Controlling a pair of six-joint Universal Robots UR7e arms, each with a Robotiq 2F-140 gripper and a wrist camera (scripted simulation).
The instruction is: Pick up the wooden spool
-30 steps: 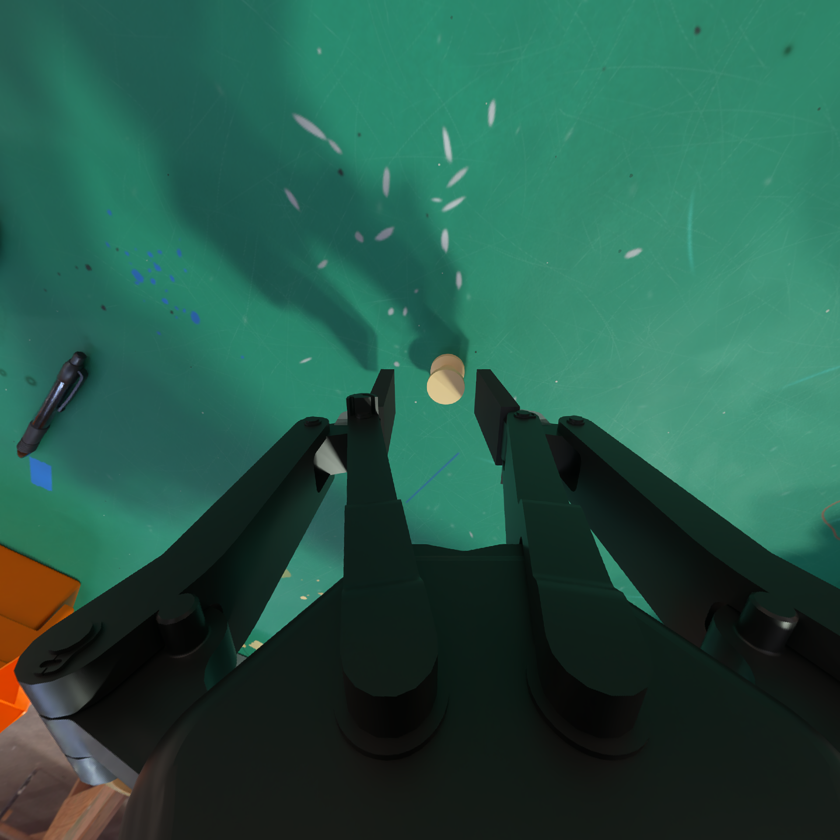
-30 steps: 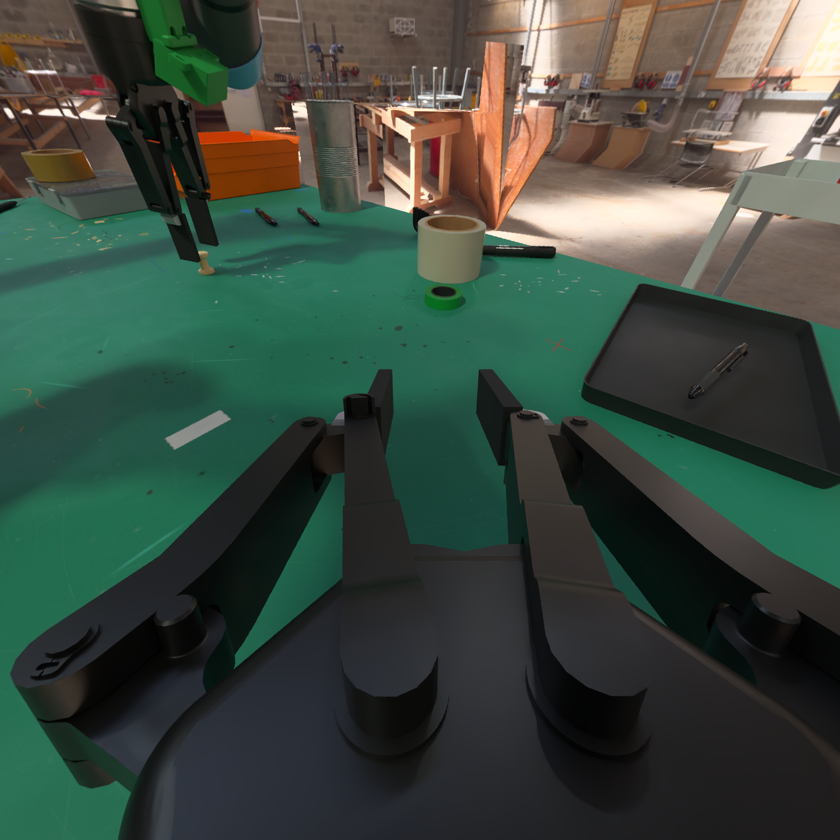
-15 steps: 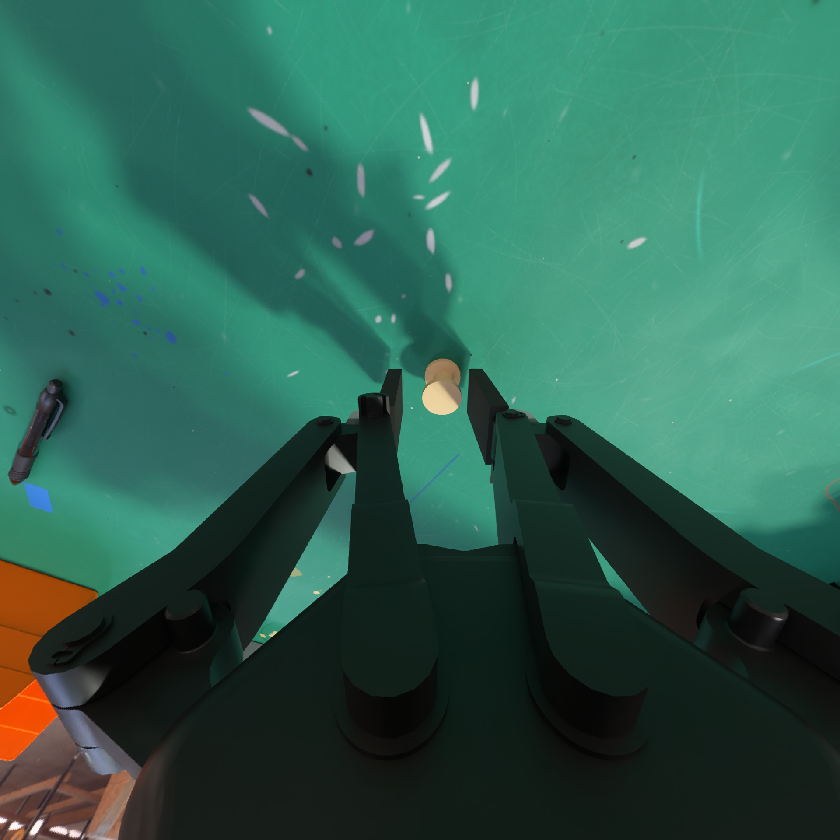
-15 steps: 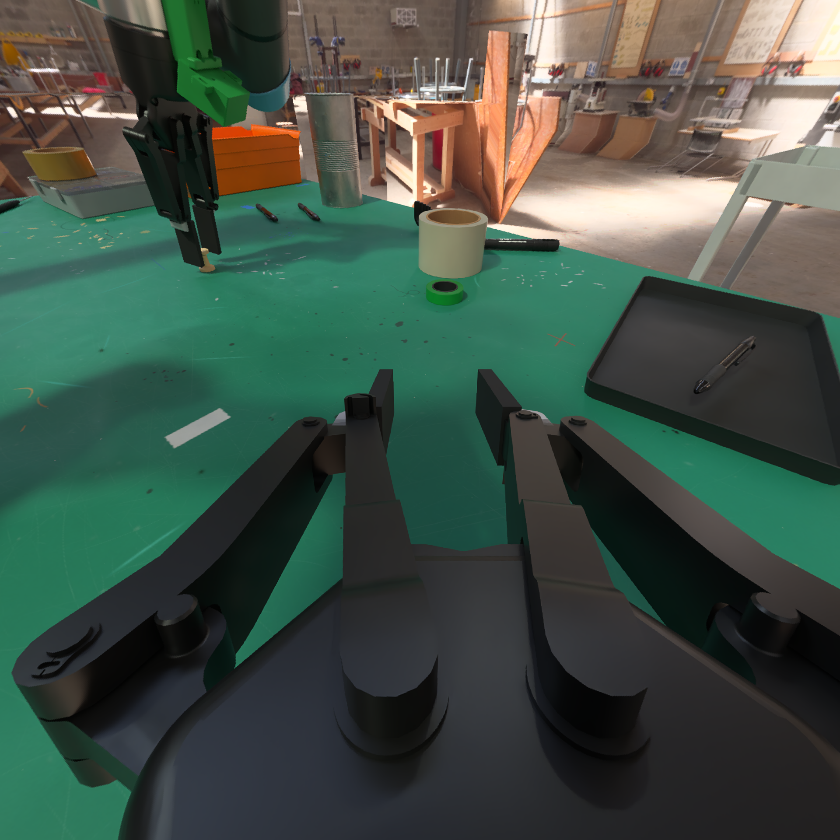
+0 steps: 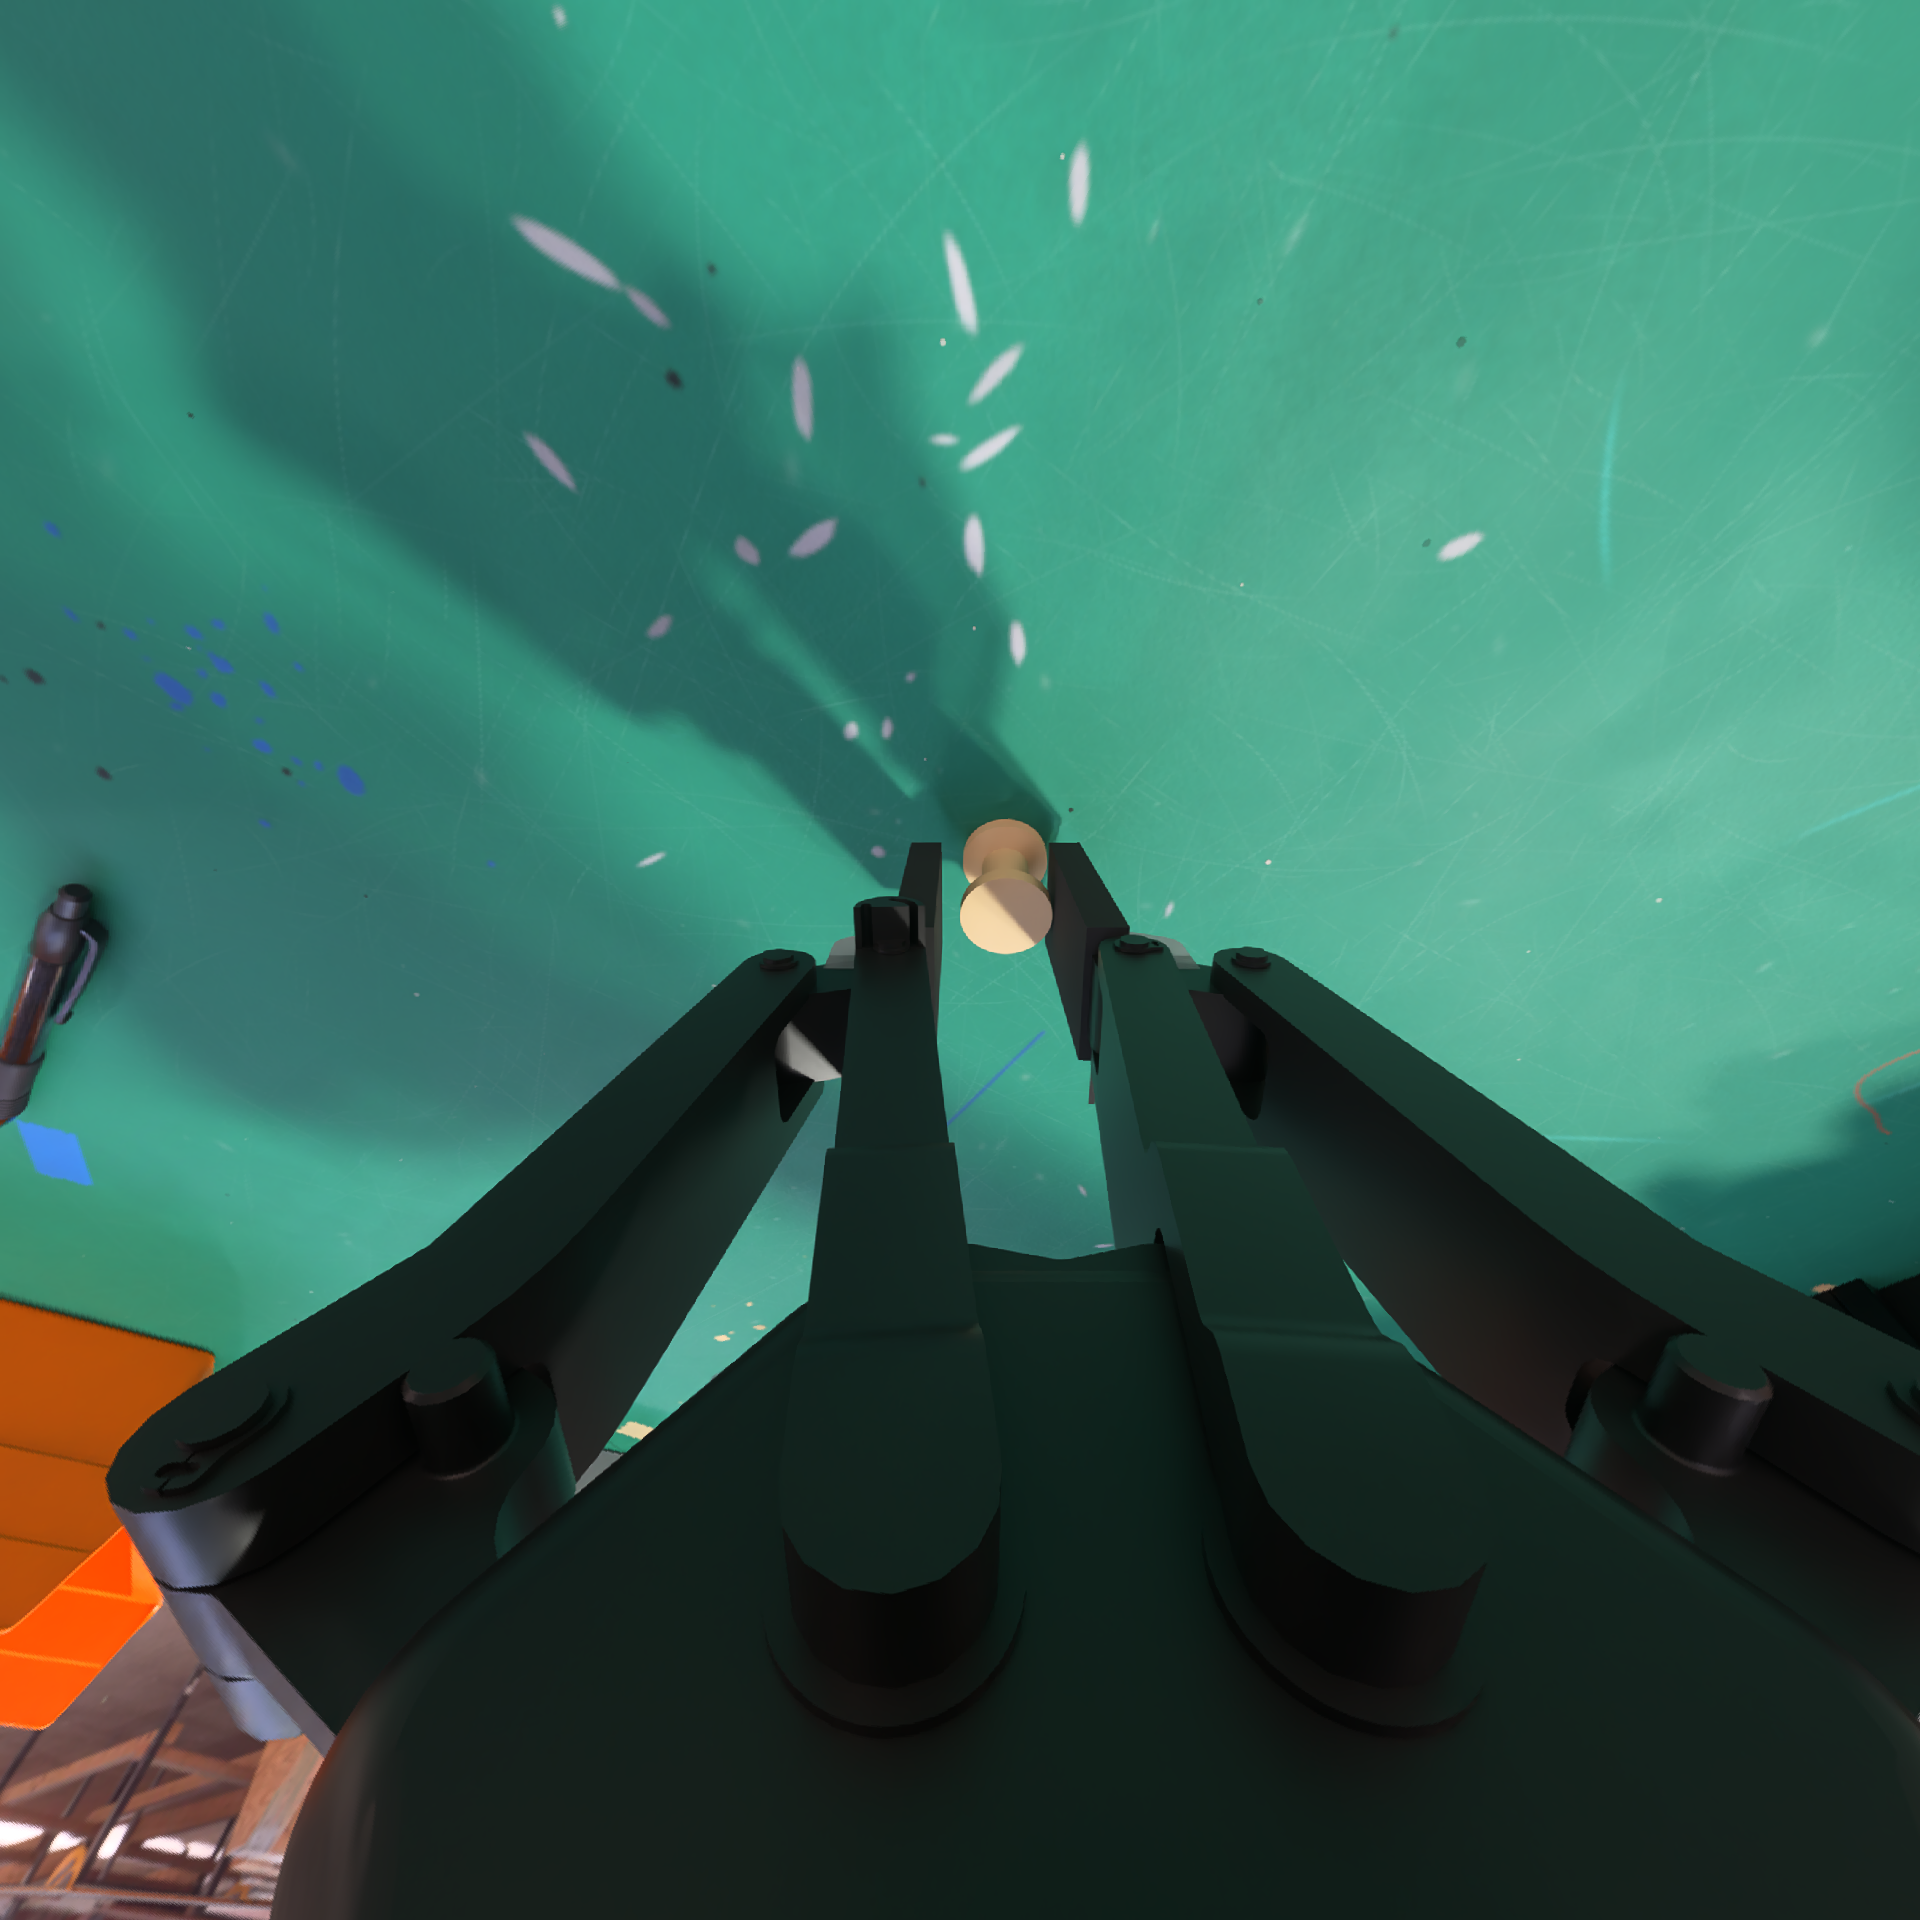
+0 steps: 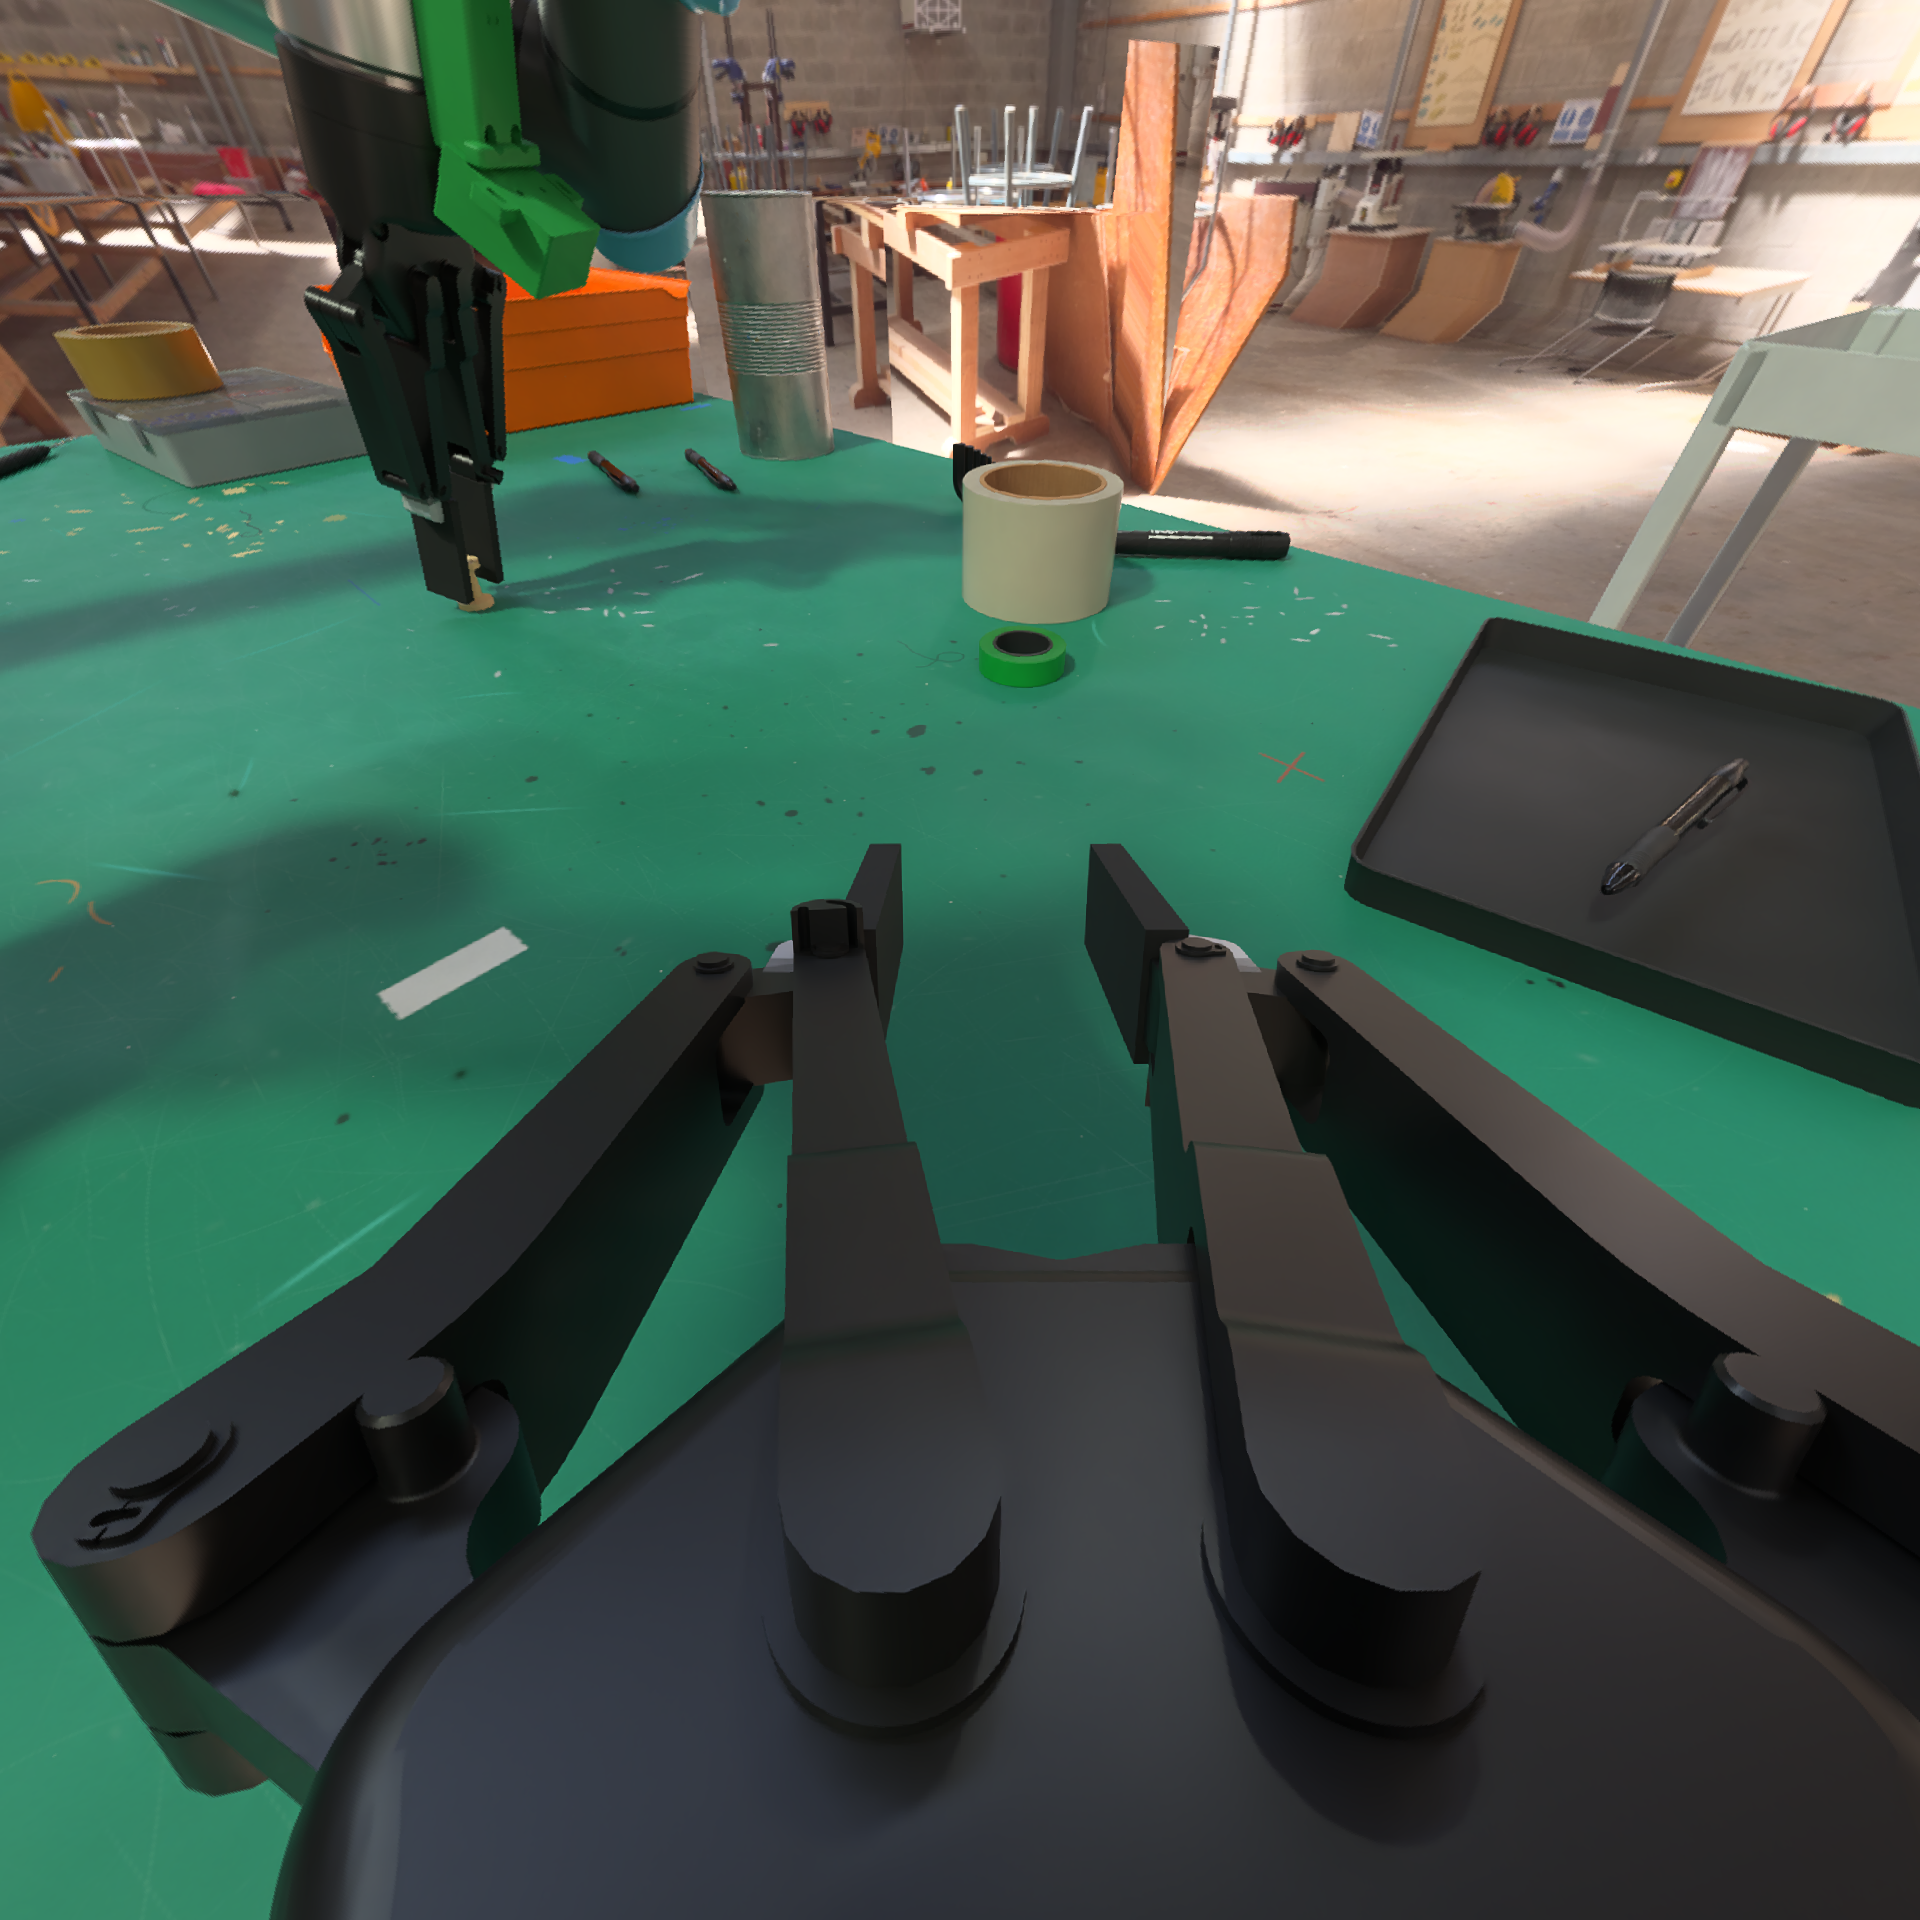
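The wooden spool stands upright on the green table, pale and waisted. My left gripper points down with a finger on each side of it. The right pad touches the spool; a thin gap shows at the left pad. In the right wrist view the spool still rests on the table, its lower flange showing under the left gripper. My right gripper is open and empty, low over the near table, far from the spool.
A black pen, a blue scrap and an orange box lie left of the spool. Farther right are a cream tape roll, a green tape roll, a marker, a metal can and a black tray holding a pen.
My left gripper has come down around the spool and its fingers have narrowed steadily towards it. The right gripper has stayed open and has barely moved.
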